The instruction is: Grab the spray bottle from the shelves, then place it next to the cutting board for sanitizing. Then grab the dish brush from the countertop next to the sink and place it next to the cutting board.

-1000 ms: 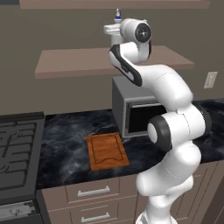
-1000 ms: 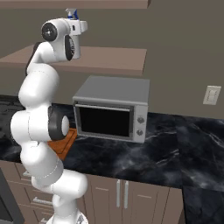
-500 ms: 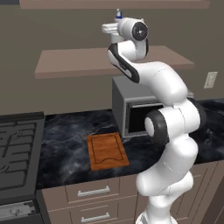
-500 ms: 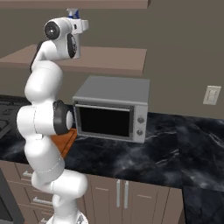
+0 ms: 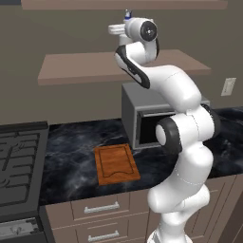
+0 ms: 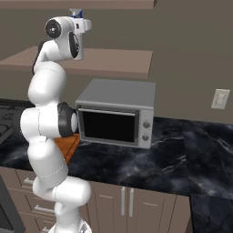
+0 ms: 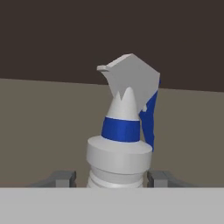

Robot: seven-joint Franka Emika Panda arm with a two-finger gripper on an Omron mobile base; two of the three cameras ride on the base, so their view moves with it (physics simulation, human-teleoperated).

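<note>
cutting board (image 5: pixel 116 163) on the bench (image 5: pixel 71 152) near its front edge, between stove (image 5: pixel 19 156) on the left and microwave (image 6: pixel 116 116) on the right, microwave set further back; spray bottle (image 7: pixel 122 135) up on shelves (image 5: pixel 85 66), between end effector (image 7: pixel 112 178) fingers.

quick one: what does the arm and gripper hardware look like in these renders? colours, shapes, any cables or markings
The arm is a chain of glossy white rounded links with dark grey to black bands and round caps at the joints. No cables or markings are visible. The wrist ends in a white block. In the hand view the gripper shows two small, blocky dark grey finger tips.
</note>
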